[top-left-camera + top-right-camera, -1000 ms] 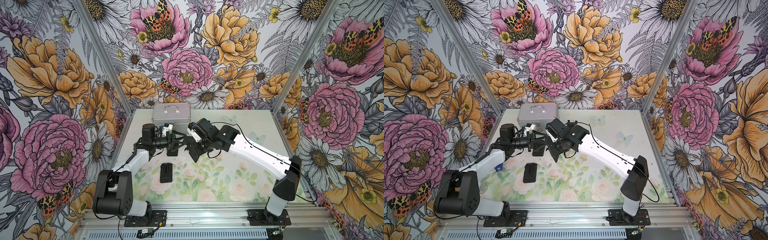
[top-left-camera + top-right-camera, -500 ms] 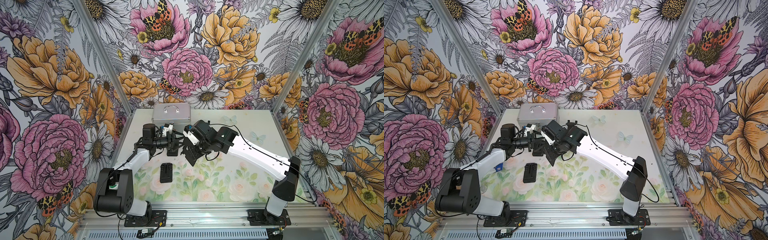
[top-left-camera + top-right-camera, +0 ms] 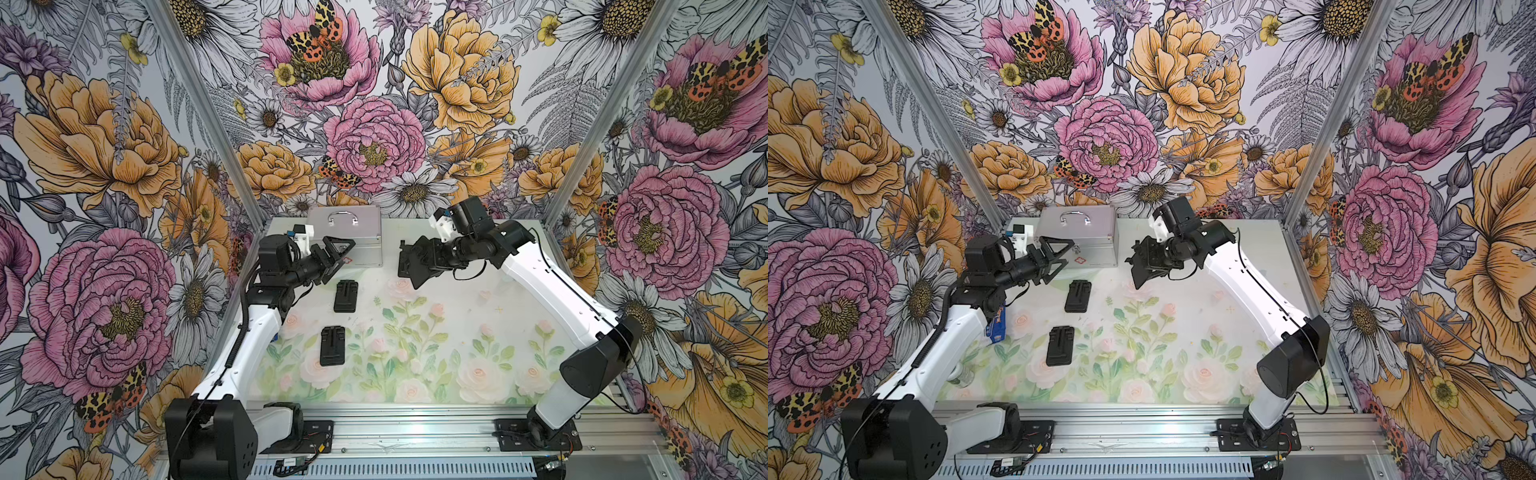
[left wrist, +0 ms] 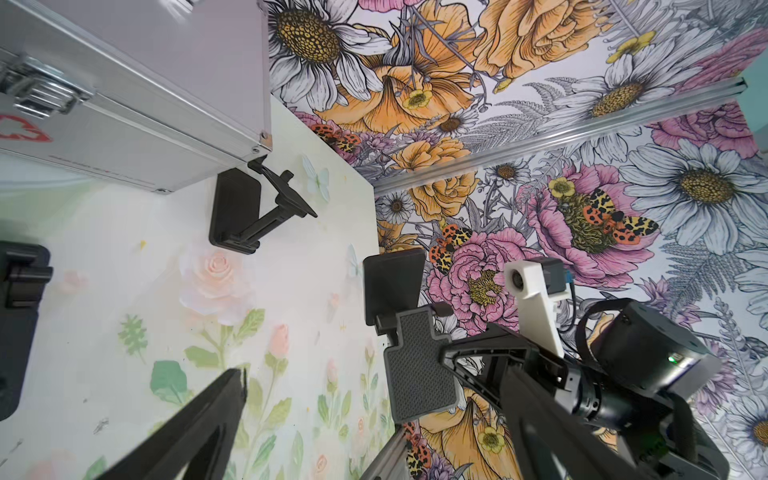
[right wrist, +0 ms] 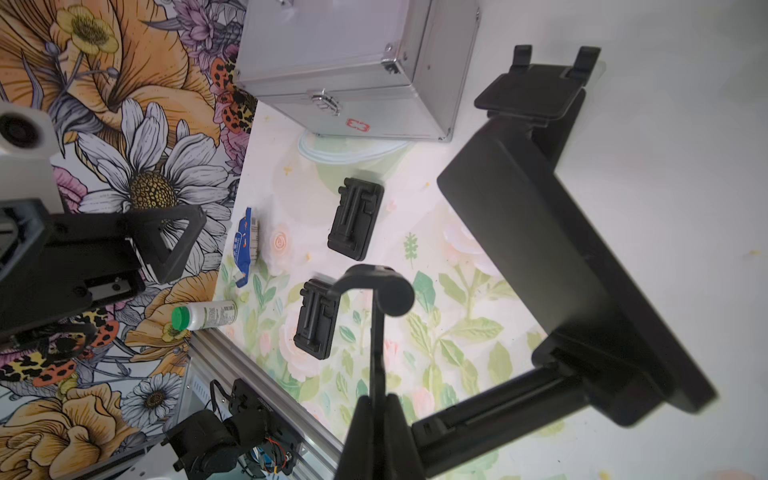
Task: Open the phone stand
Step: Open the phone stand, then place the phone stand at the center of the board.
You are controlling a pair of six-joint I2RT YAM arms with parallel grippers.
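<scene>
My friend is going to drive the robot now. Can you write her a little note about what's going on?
Left claw: open, empty, near the case.
Right claw: shut on a stand, held above the table; it looks unfolded.
Two folded stands lie flat on the table, near the left arm. Another unfolded stand sits by the case corner.
Done: the held stand looks open.
Left: set it down; the folded two may need opening.
</scene>
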